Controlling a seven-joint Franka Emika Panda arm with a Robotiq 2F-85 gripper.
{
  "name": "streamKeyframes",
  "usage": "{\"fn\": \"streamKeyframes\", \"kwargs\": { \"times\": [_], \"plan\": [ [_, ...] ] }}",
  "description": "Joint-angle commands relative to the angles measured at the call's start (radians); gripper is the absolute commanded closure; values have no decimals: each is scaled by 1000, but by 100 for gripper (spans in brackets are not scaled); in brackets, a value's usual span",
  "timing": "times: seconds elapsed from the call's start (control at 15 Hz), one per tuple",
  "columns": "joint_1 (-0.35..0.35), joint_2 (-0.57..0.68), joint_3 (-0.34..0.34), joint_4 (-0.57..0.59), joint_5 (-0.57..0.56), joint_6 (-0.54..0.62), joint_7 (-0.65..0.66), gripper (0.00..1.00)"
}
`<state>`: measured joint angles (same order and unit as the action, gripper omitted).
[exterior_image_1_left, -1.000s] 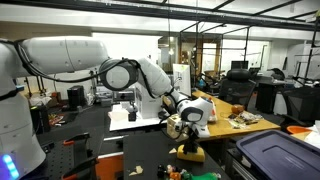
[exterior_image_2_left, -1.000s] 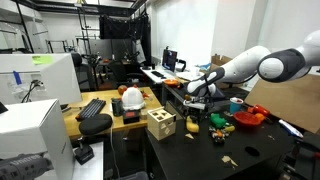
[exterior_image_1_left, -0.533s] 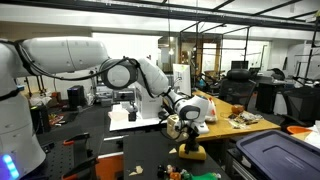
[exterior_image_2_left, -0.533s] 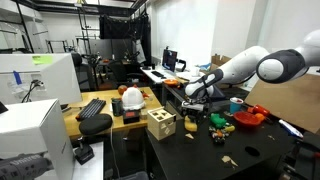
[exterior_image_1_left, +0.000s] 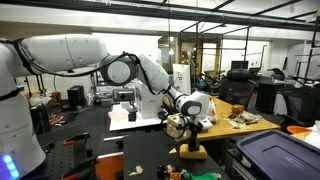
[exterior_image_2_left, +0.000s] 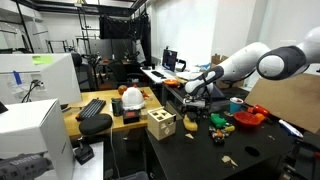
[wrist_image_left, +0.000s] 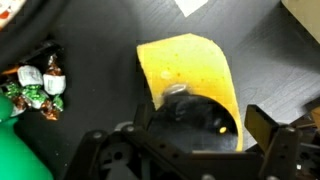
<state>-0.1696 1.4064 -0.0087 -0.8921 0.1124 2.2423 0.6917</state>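
Note:
In the wrist view a yellow curved object (wrist_image_left: 190, 70) with a dark round knob lies on the black table, straight below my gripper (wrist_image_left: 200, 125). The jaws stand wide apart on either side of it, with one dark finger (wrist_image_left: 272, 128) showing at the right, and nothing is gripped. In both exterior views the gripper (exterior_image_2_left: 192, 96) (exterior_image_1_left: 189, 124) hangs a little above the table. The yellow object (exterior_image_2_left: 192, 124) (exterior_image_1_left: 190, 152) lies just under it.
Wrapped candies (wrist_image_left: 40, 85) and a green item (wrist_image_left: 12, 140) lie to one side of the yellow object. A wooden box (exterior_image_2_left: 160, 123), green toys (exterior_image_2_left: 218, 122), a red bowl (exterior_image_2_left: 250, 117) and a blue cup (exterior_image_2_left: 236, 103) share the table. A dark bin (exterior_image_1_left: 275, 155) stands nearby.
The arm has shifted only slightly above the yellow object. The jaws have stayed wide open.

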Motion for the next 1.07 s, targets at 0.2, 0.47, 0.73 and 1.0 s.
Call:
{"fn": "streamKeyframes", "kwargs": {
  "times": [0.2, 0.47, 0.73, 1.0],
  "plan": [
    [27, -75, -40, -97, -83, 27, -38, 0],
    [42, -58, -54, -99, -125, 68, -34, 0],
    [48, -59, -56, -125, -147, 142, -30, 0],
    [51, -68, -61, -152, -159, 207, -18, 0]
  ]
}}
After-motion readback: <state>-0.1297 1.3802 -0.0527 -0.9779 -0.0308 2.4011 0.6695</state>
